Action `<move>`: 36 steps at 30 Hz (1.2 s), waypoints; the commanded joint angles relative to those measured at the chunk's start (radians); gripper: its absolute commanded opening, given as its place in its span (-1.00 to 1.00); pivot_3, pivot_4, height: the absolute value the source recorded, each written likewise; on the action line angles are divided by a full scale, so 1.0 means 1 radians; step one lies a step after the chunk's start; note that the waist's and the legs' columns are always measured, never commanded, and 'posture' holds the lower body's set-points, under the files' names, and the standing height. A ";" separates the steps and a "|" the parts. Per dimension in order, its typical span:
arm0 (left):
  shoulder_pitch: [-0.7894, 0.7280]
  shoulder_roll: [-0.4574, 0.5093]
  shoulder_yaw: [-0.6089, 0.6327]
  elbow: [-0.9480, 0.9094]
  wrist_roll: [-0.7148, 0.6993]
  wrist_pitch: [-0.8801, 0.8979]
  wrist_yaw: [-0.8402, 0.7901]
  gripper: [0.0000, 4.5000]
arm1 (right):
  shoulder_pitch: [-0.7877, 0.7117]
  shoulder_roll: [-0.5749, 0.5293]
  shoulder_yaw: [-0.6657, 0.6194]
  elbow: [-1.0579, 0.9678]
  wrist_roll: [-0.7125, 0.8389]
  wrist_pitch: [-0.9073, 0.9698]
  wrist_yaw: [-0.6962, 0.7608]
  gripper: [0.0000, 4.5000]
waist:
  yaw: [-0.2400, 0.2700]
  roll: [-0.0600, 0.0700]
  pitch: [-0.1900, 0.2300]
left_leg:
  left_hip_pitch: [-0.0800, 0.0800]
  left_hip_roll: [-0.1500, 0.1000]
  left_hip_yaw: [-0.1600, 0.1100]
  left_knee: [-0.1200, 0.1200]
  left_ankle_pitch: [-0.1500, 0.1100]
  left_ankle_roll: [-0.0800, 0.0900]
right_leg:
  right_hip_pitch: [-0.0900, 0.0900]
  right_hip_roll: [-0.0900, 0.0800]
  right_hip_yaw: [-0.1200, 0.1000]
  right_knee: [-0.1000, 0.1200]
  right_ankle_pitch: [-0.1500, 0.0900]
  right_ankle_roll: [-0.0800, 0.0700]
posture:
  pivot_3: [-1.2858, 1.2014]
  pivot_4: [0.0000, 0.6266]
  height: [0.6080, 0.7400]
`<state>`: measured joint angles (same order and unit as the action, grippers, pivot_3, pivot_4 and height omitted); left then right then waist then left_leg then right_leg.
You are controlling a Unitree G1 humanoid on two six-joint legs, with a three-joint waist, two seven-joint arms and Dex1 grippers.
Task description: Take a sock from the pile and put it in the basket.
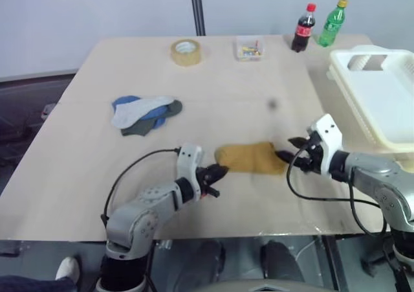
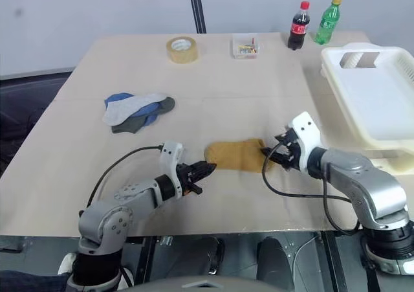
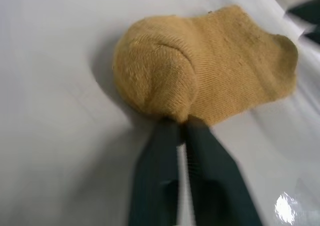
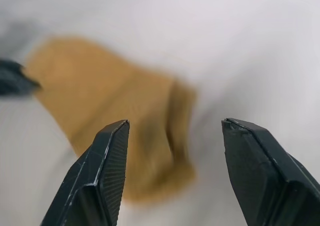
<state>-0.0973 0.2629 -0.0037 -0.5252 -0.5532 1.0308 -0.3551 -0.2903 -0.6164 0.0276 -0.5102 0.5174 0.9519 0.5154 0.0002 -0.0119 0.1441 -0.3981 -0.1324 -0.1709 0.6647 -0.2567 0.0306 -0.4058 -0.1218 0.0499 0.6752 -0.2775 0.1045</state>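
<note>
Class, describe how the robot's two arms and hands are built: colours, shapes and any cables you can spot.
Both arms are silver-grey metal with rounded joint housings. Each wrist carries a white blocky module. The left hand and right hand each have two black, tapering fingers with finely ribbed inner faces. A black cable loops loosely from each wrist back along the arm.

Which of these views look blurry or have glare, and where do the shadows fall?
Right wrist view: the mustard sock is smeared and soft, while the right claw fingers stay crisp. Left wrist view: the sock's knit is fairly sharp, a soft shadow lies beside it, and a bright glare spot sits on the table. Left eye view: even, soft light, with a faint shadow under the left claw.
</note>
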 commanded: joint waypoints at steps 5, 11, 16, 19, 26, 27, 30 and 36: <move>-0.013 0.027 0.001 -0.023 -0.003 -0.037 -0.008 0.52 | -0.035 0.064 0.248 0.107 -0.249 -0.178 -0.070 0.35 | -0.001 0.000 0.000 | 0.000 0.000 0.000 0.000 0.000 0.000 | 0.000 0.000 0.000 0.000 0.000 0.000 | 0.03 -0.52 1.00; -0.037 0.098 0.061 0.112 0.017 -0.063 -0.037 0.52 | 0.000 0.048 0.269 0.190 -0.333 -0.273 -0.041 0.35 | 0.003 0.000 0.000 | 0.001 0.000 -0.001 0.000 0.000 0.000 | 0.000 0.000 -0.001 -0.001 0.000 0.000 | 0.03 -0.52 1.00; -0.119 0.040 0.124 0.323 -0.061 -0.054 -0.069 0.52 | -0.009 0.060 0.275 0.221 -0.363 -0.316 -0.011 0.35 | 0.012 0.001 -0.001 | 0.008 0.000 -0.002 -0.001 0.000 0.000 | 0.007 0.000 -0.002 -0.002 0.000 0.000 | 0.03 -0.52 1.00; -0.161 0.018 0.119 0.421 -0.084 -0.051 -0.106 0.52 | -0.018 0.077 0.279 0.231 -0.376 -0.326 -0.002 0.35 | 0.013 0.001 -0.001 | 0.016 0.000 -0.002 -0.006 -0.003 0.004 | 0.015 0.000 -0.003 -0.005 0.000 0.000 | 0.03 -0.52 1.00; -0.283 -0.008 0.139 0.634 -0.233 0.206 -0.196 0.52 | -0.034 0.111 0.276 0.234 -0.400 -0.330 0.010 0.35 | 0.014 0.003 -0.007 | 0.019 0.000 -0.004 -0.008 -0.001 0.001 | 0.019 0.000 -0.004 -0.007 0.000 0.001 | 0.03 -0.52 1.00; -0.292 -0.004 0.134 0.636 -0.256 0.245 -0.216 0.52 | -0.036 0.115 0.275 0.233 -0.402 -0.328 0.010 0.35 | 0.013 0.003 -0.007 | 0.020 0.000 -0.004 -0.008 0.000 0.000 | 0.019 0.000 -0.004 -0.008 0.000 0.001 | 0.03 -0.52 1.00; -0.306 0.014 0.108 0.624 -0.288 0.318 -0.252 0.52 | -0.032 0.123 0.272 0.224 -0.409 -0.323 0.012 0.35 | 0.012 0.003 -0.007 | 0.019 0.000 -0.004 -0.010 0.000 0.000 | 0.019 0.000 -0.004 -0.011 0.000 0.001 | 0.03 -0.52 1.00; -0.325 0.025 0.120 0.592 -0.339 0.395 -0.275 0.52 | -0.031 0.141 0.265 0.225 -0.417 -0.323 0.001 0.35 | 0.009 0.003 -0.007 | 0.017 0.000 -0.005 -0.014 0.000 0.000 | 0.016 0.000 -0.004 -0.014 0.000 0.000 | 0.03 -0.52 1.00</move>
<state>-0.4299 0.2866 0.1422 0.0601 -0.8884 1.3848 -0.6347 -0.3154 -0.4819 0.3025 -0.2716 0.1140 0.6275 0.5220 0.0089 -0.0091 0.1370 -0.3814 -0.1322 -0.1757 0.6510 -0.2568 0.0303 -0.3903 -0.1218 0.0461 0.6615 -0.2776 0.1050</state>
